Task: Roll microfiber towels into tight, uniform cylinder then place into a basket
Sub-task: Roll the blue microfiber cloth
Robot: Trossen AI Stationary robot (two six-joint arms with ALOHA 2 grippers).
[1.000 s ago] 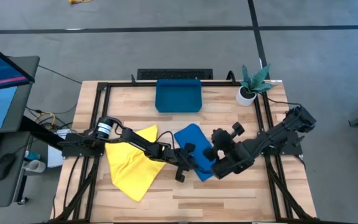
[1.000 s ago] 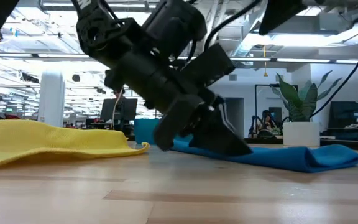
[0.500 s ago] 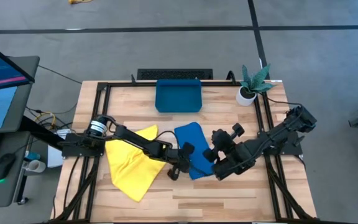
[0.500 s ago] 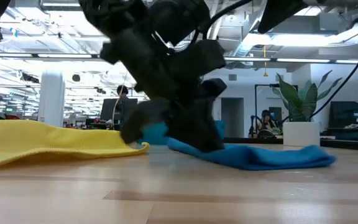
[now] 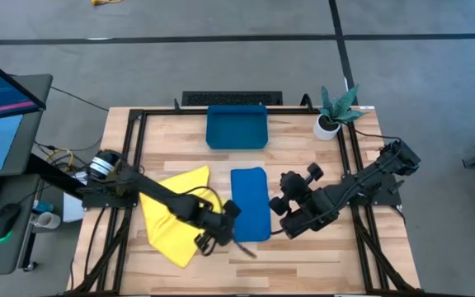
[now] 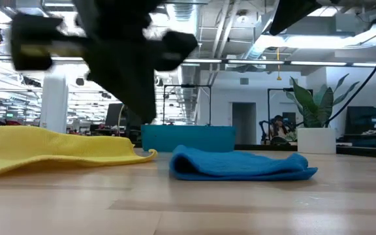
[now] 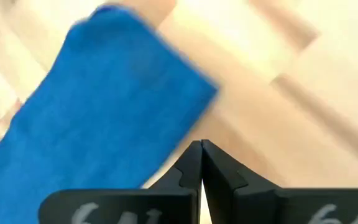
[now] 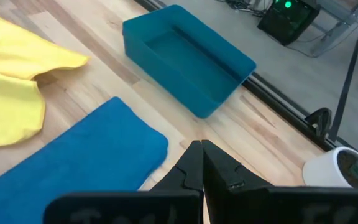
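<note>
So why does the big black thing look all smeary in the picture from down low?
Low view: the left arm is motion-blurred, while the blue towel and yellow towel look sharp. Left wrist view: the blue towel is smeared too.

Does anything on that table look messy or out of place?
Only the yellow towel: it lies crumpled and askew, left of centre on the table. The blue towel is folded neatly flat in the middle, and the tray sits empty and square at the back.
</note>
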